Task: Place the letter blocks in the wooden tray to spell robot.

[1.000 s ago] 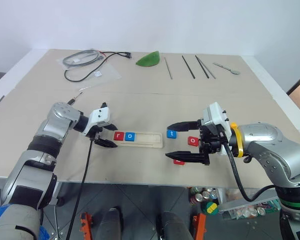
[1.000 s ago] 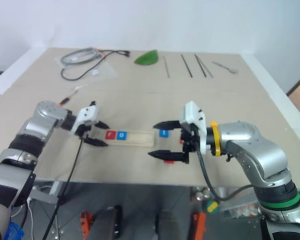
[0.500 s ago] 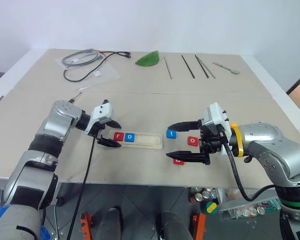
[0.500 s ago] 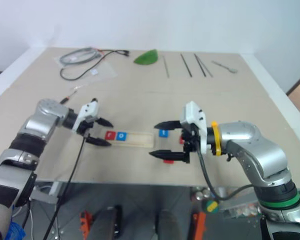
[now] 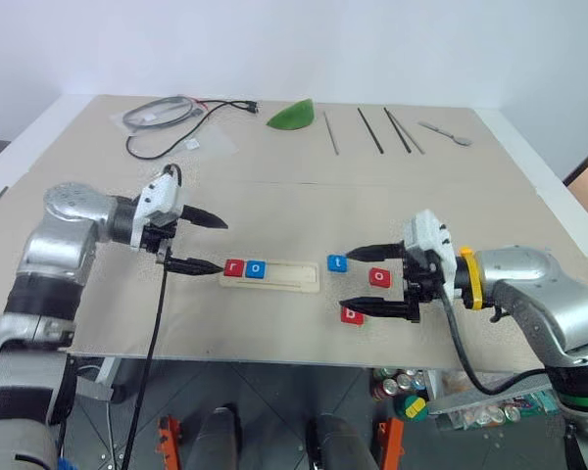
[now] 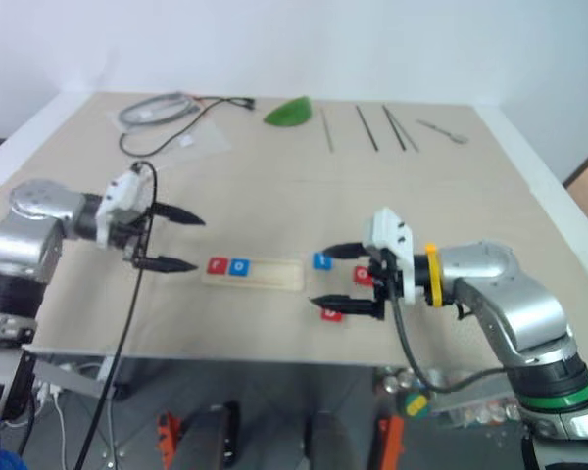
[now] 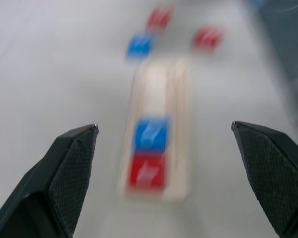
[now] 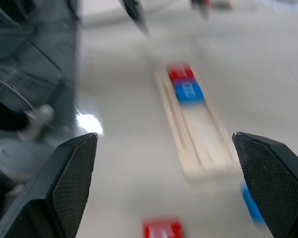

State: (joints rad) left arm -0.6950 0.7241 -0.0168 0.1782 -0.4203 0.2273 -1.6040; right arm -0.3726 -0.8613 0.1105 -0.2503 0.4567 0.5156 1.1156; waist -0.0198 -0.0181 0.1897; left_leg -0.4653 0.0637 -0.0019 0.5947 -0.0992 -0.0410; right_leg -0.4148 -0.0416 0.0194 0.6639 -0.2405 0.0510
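Two letter blocks sit in the wooden tray (image 5: 271,274): a red r tile (image 5: 234,267) at the tray's left end and a blue o tile (image 5: 256,268) touching it on its right; the remaining slot is bare wood. The tray lies flat near the front edge of the desk (image 5: 274,196), long side running parallel to that edge. Three more tiles lie loose on the desk off the tray's right end: a blue t tile (image 5: 337,262) just beside the tray, a red o tile (image 5: 379,277) further right, and another red tile (image 5: 352,315) closer to the front edge, partly hidden by a finger, its letter unreadable.

The left claw (image 5: 201,241) hangs just off the tray's left end, its two black fingers spread wide and holding nothing. The right claw (image 5: 367,278) is low over the loose tiles, its fingers likewise spread wide and empty, with the red o tile between them; whether they touch the desk I cannot tell.

Along the back edge of the desk lie a coiled cable (image 5: 167,119) on a clear plastic bag, a green leaf-shaped piece (image 5: 292,117), several thin dark rods (image 5: 370,130) and a spoon (image 5: 445,133).
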